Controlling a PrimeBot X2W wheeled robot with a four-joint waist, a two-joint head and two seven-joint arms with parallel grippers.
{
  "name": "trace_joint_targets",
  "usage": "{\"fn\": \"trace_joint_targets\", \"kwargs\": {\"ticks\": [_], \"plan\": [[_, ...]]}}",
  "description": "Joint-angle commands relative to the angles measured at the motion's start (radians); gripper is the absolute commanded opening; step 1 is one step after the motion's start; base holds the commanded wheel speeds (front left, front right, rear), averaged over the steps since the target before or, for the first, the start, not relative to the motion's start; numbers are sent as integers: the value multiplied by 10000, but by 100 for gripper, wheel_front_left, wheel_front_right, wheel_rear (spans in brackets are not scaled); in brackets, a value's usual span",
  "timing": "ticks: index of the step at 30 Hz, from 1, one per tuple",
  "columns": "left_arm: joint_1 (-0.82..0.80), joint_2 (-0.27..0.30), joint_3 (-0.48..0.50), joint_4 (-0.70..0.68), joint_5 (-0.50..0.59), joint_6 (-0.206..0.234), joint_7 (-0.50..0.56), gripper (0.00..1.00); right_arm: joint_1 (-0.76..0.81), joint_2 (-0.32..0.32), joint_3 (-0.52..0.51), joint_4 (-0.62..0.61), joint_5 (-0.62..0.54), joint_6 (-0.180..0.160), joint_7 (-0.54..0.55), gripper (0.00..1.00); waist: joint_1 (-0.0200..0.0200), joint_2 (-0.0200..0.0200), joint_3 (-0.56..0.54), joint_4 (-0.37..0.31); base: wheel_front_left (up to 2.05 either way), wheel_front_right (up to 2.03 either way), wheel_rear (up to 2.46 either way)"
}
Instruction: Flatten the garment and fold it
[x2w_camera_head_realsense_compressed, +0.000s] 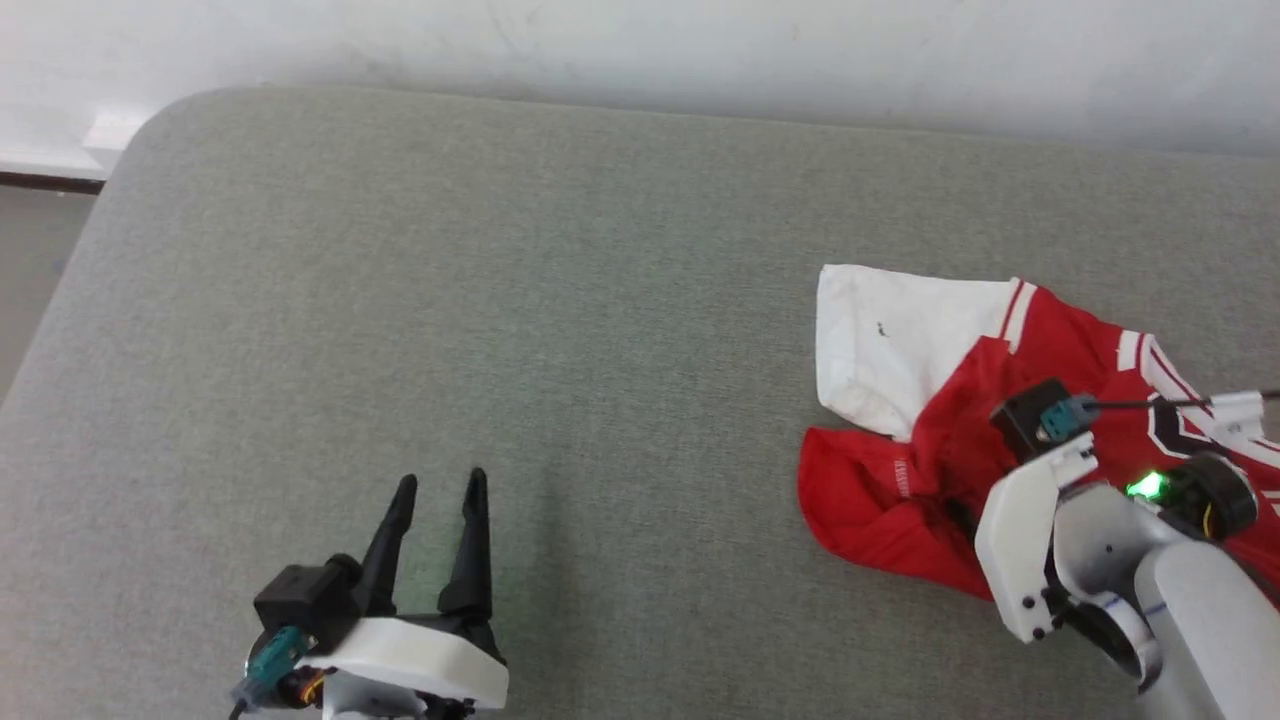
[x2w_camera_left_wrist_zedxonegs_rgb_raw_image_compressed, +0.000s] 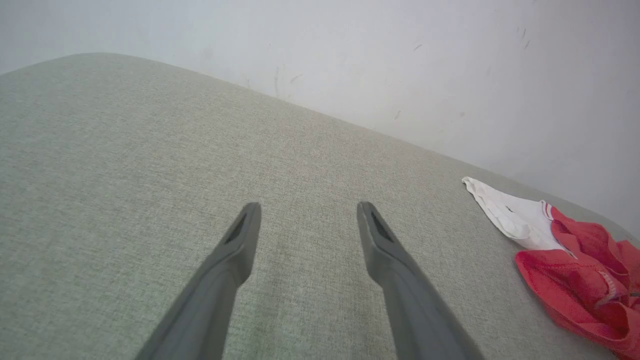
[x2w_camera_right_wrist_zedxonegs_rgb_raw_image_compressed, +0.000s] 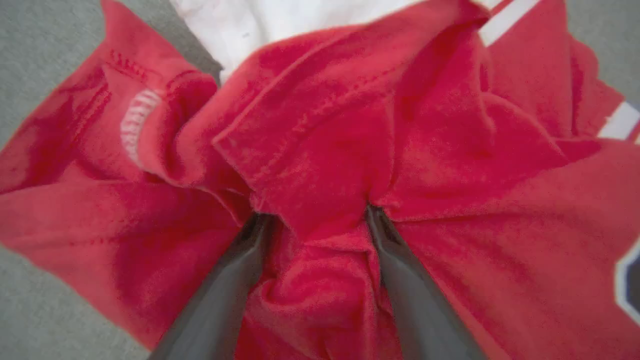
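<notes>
The garment lies crumpled at the right of the grey-green padded surface: red body, one white sleeve spread toward the back, striped trim showing. It also appears at the right edge of the left wrist view, garment. My right gripper points down into the red cloth, its jaws wide apart, with a raised fold bunched between the fingertips, which are buried in the fabric. In the head view, the right wrist covers those fingers. My left gripper hovers open and empty over bare surface at the lower left, also seen as the left gripper.
The padded surface runs back to a pale wall. Its rounded left corner and left edge drop off to the floor. A wide stretch of bare padding separates the left gripper from the garment.
</notes>
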Motion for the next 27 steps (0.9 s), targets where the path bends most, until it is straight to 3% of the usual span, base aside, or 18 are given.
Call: {"fn": "trace_joint_targets", "kwargs": {"ticks": [1, 2, 9, 13, 17, 21, 22, 23, 24, 27], "plan": [[-189, -26, -48, 52, -35, -61, -47, 100, -1, -61, 289, 425, 20, -7, 139, 24, 1, 0, 32, 142, 0, 0, 0], [-215, -26, -77, 88, -47, -66, -47, 100, -118, -131, 458, 562, 3, -7, 78, 0, 1, 0, 10, 179, 0, 0, 0], [-153, -28, -59, 202, -47, -32, -47, 100, -761, 134, 1822, 252, 1054, -7, -904, 0, 1, 0, -401, 210, 0, 0, 0], [-81, -28, -1, 182, 11, -29, -47, 100, -898, 167, 3798, -714, 2495, -7, -921, 0, 1, 0, -559, 151, 0, 0, 0], [-46, -29, -8, 111, 17, -1, -47, 100, -957, -248, 5610, -1524, 3766, -7, -514, 0, 1, 0, -541, 105, 0, 0, 0], [-9, -29, -10, 43, -76, -8, -47, 100, -997, -857, 6447, -1774, 4364, -7, -301, 0, 1, 0, -404, 52, 0, 0, 0], [-6, -29, -20, 38, -116, 1, -47, 100, -1047, -989, 6489, -1771, 4345, -7, -435, 12, 1, 0, -366, 40, 0, 0, 0], [-11, -29, -34, 34, -152, 12, -47, 100, -1116, -1110, 6524, -1775, 4266, -7, -643, 53, 1, 0, -336, 31, 0, 0, 0], [-17, -29, -41, 31, -178, 25, -47, 100, -1167, -1203, 6504, -1743, 4206, -7, -860, 100, 1, 0, -315, 10, 0, 0, 0], [-12, -29, -31, 29, -228, 58, -47, 100, -1250, -1237, 6162, -1717, 4235, -7, -1545, 100, 1, 0, -313, -88, 0, 0, 0]]}}
